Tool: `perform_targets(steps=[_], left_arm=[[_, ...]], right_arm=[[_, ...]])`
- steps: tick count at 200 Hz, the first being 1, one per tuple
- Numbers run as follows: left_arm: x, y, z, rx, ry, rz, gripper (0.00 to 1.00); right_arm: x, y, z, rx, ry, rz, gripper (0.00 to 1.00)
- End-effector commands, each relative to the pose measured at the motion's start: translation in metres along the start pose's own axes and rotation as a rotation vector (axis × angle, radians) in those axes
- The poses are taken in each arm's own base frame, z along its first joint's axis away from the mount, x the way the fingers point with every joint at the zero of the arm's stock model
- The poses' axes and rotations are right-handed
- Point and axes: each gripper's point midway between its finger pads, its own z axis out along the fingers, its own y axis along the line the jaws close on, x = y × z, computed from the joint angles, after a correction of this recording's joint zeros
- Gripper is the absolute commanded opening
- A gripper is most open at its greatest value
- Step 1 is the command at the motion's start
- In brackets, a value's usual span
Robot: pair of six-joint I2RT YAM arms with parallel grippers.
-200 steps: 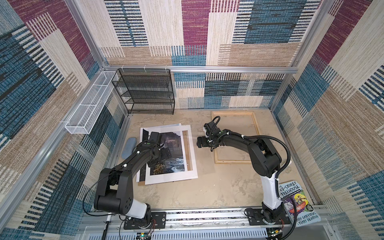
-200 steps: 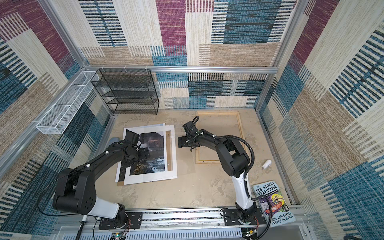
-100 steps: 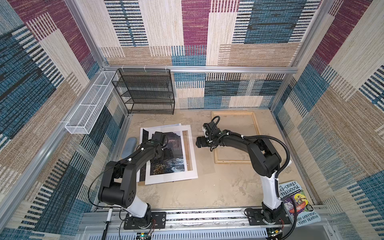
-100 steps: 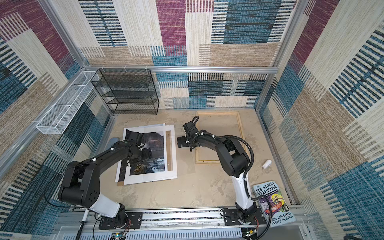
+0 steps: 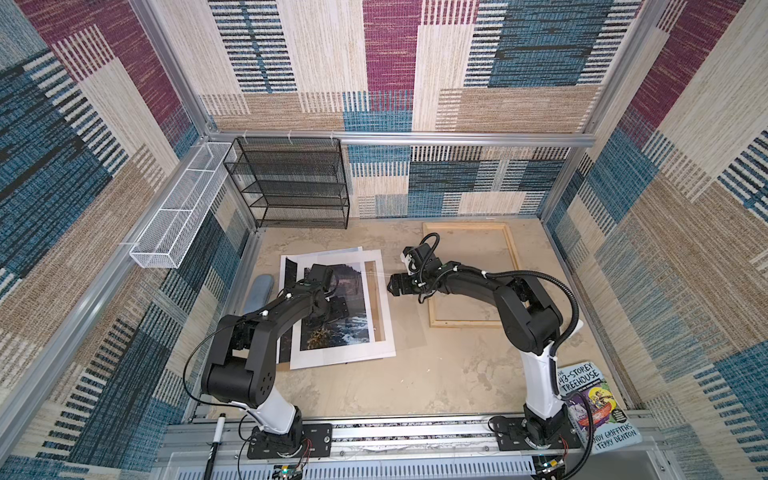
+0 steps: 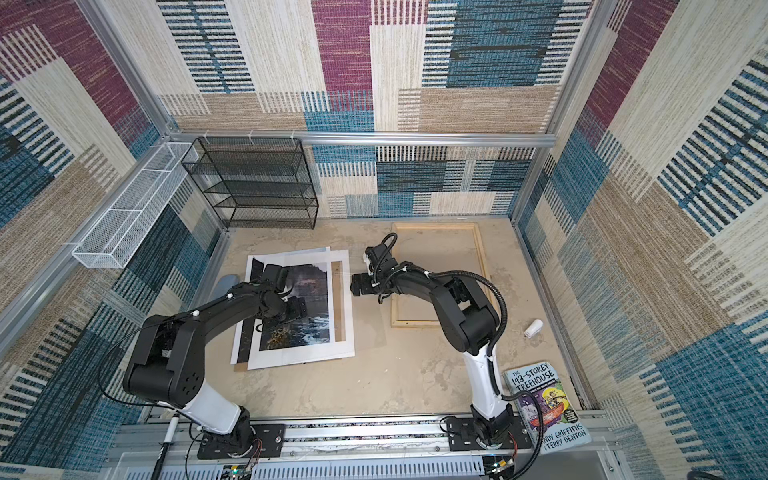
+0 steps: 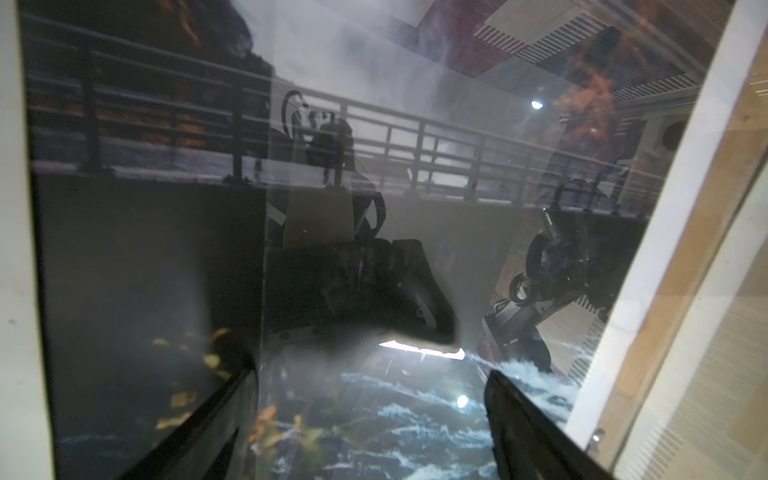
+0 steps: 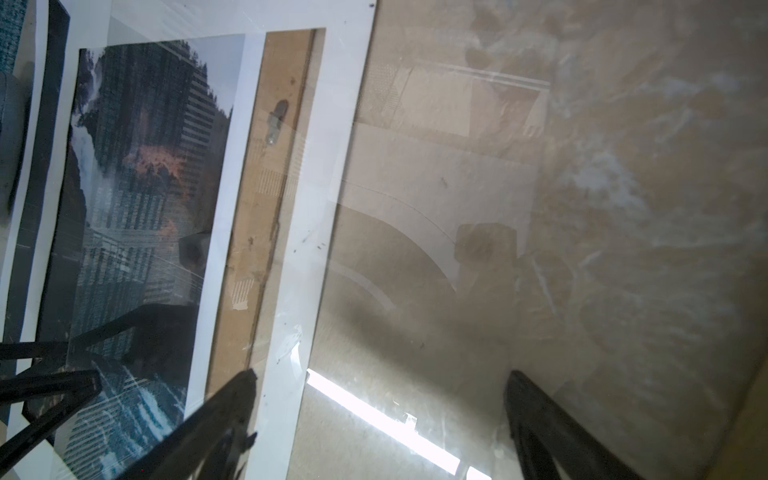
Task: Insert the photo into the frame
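Note:
The photo (image 5: 347, 328) (image 6: 309, 332), a dark waterfall print, lies flat at left under a white mat board (image 5: 384, 299) and a clear sheet (image 5: 413, 343). The pale wood frame (image 5: 461, 323) (image 6: 415, 322) lies apart at back right with nothing inside it. My left gripper (image 5: 330, 309) (image 7: 372, 376) is low over the photo (image 7: 415, 137), open, holding nothing. My right gripper (image 5: 390, 286) (image 8: 381, 374) is open at the mat board's (image 8: 332, 166) right edge, over the clear sheet. Neither gripper holds anything.
A brown backing board (image 8: 266, 166) shows through the mat's opening. A black mesh shelf (image 5: 291, 187) and white wire basket (image 5: 178, 216) stand at back left. A grey-blue pad (image 5: 257, 291) lies left of the photo. A book (image 5: 594, 407) sits at front right, and a small white cylinder (image 6: 532, 328) lies near the right wall.
My left gripper has narrowed a little and edged lower and slightly right over the photo. The right gripper has crept slightly left toward the mat board. Nothing was picked up.

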Motion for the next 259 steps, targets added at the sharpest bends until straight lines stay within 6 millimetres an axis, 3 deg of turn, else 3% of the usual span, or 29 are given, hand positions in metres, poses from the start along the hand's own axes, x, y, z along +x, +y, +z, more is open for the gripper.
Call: perform_targets(steps=[1, 43, 79, 139, 199, 259], left_arm=[[0.0, -0.002, 0.002, 0.015, 0.001, 0.007, 0.88], [-0.004, -0.006, -0.006, 0.033, -0.029, 0.018, 0.86], [-0.017, -0.022, -0.038, 0.128, -0.128, 0.029, 0.87], [-0.023, -0.038, -0.08, 0.242, -0.213, 0.026, 0.87], [-0.032, -0.053, -0.134, 0.344, -0.323, 0.042, 0.87], [-0.033, -0.056, -0.14, 0.381, -0.331, 0.021, 0.87]], right_arm=[[0.019, 0.0, 0.002, -0.016, 0.066, 0.022, 0.95], [0.026, 0.001, 0.003, -0.037, 0.077, 0.023, 0.94], [0.029, 0.005, 0.004, -0.069, 0.08, 0.026, 0.95], [0.037, 0.011, 0.008, -0.124, 0.092, 0.042, 0.94], [0.037, 0.015, 0.01, -0.152, 0.093, 0.038, 0.94], [0.038, 0.021, 0.008, -0.193, 0.091, 0.037, 0.94]])
